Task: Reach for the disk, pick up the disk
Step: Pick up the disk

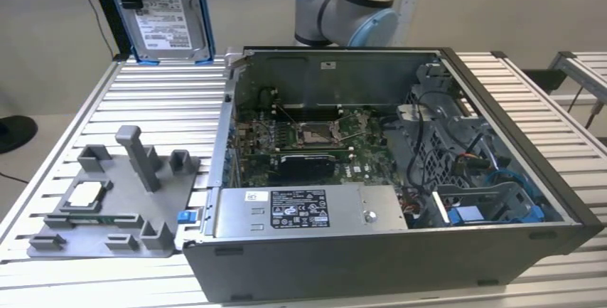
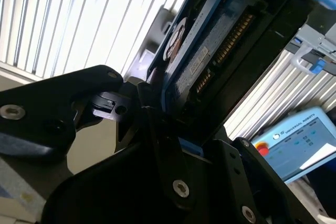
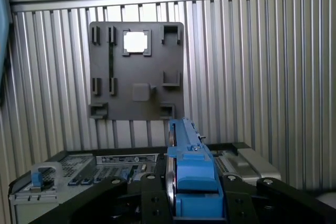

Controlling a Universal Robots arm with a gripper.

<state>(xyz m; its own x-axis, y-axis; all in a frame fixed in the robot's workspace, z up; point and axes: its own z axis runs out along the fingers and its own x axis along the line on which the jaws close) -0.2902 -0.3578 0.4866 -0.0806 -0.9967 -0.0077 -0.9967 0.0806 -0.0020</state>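
Nearest to us in the exterior view stands the open computer case [image 1: 379, 265], which takes up the middle and lower right of the frame on the ribbed metal table [image 1: 152, 102]. Along its near wall lies a grey power supply [image 1: 303, 212] with a black-and-white label. Low at the exterior view's left, a grey fixture plate [image 1: 57, 247] lies just beside the case, and a small square silver chip [image 1: 85, 194] sits in one of its pockets. Deeper inside the case we see the motherboard [image 1: 303, 137] and, at the lower right, blue drive-bay parts [image 1: 493, 212]. Behind the case rises the robot arm [image 1: 346, 2]. Farthest back, at the top of the exterior view's left, the disk [image 1: 170, 16] hangs upright and clear of the table, its label toward us and blue rails down its sides.

In the first wrist view the gripper [image 3: 191, 205] is clenched on the disk [image 3: 191, 166]. We look along the disk's blue edge, with a black finger [image 3: 152, 203] at each side. Beyond it lie the case [image 3: 79, 171], then the fixture plate [image 3: 136, 98] with the chip [image 3: 135, 41]. In the second wrist view the disk [image 2: 205, 61] sits between black gripper parts, and a pendant [image 2: 299, 140] with a screen lies farther off.
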